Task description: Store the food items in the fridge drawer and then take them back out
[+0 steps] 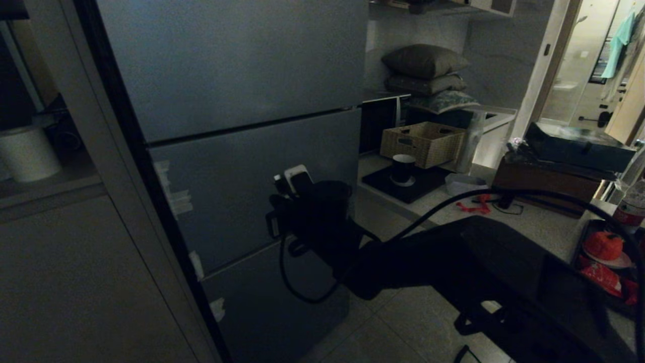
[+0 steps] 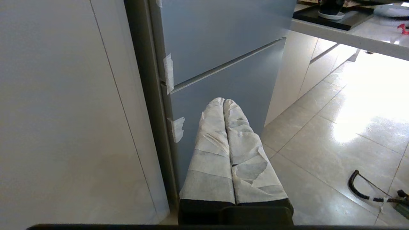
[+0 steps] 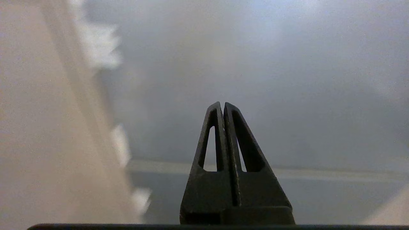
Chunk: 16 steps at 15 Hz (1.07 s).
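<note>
Reaching arm: the right arm stretches from the 4 o'clock corner of the head view toward the middle, black cable looping beside it.
Right pincer [image 3: 223,105]: fingers pressed together, holding nothing, tips just before the grey-blue fridge [image 1: 242,75] front.
Left pincer [image 2: 224,100]: parked low by the fridge's bottom door; its tape-wrapped fingers [image 2: 211,140] lie closed against each other, empty.
Fridge: all three doors closed, so the fridge drawer is hidden; white tape scraps [image 2: 168,72] line its left edge.
Food items [image 1: 603,245]: a round red-orange lump on a white plate at 3 o'clock, red packets beside it, on the worktop [image 1: 544,227].
Farther back: a wicker basket [image 1: 422,143] at 1 o'clock, stacked cushions [image 1: 426,63] above it.
</note>
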Tool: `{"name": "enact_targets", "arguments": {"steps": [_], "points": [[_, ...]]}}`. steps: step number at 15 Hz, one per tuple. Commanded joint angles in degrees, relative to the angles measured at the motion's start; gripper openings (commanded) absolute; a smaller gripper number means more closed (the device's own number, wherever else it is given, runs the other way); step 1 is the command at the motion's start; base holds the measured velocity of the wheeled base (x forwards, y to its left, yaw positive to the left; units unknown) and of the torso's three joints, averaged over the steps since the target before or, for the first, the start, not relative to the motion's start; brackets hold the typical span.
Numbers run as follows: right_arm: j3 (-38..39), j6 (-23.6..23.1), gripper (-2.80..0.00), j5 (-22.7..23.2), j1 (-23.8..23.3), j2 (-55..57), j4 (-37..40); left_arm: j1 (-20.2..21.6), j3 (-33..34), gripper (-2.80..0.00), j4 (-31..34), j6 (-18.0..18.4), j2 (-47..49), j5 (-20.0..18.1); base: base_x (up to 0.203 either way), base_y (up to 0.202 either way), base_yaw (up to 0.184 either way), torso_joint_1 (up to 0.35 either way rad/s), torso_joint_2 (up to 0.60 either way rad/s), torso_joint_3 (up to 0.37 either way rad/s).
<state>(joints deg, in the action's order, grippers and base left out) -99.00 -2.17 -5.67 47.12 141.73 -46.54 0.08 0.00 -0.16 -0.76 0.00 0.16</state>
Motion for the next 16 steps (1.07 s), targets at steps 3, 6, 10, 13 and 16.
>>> {"name": "enact_targets", "arguments": {"steps": [3,6,10,13,16], "points": [[23.5,-0.1,-2.80,-1.4,1.6,-28.7,0.3,0.0,0.0,-2.80,0.0,0.0,0.1,0.0,0.000,0.000,0.000,0.000,0.00,0.000],[41.2,-0.1,-2.80,-5.2,-3.2,-52.5,0.7,0.0,0.0,-2.80,0.0,0.0,0.1,0.0,0.000,0.000,0.000,0.000,0.00,0.000],[62.7,0.0,-2.80,-10.3,-29.6,-83.5,4.6,0.0,0.0,-2.80,0.0,0.0,0.0,0.0,0.000,0.000,0.000,0.000,0.00,0.000],[82.9,-0.7,-2.80,-10.7,-41.5,-102.4,16.1,0.0,0.0,-2.80,0.0,0.0,0.1,0.0,0.000,0.000,0.000,0.000,0.00,0.000],[92.4,-1.0,-2.80,-2.8,-44.3,-121.1,32.1,0.0,0.0,-2.80,0.0,0.0,0.1,0.0,0.000,0.000,0.000,0.000,0.00,0.000]]}}
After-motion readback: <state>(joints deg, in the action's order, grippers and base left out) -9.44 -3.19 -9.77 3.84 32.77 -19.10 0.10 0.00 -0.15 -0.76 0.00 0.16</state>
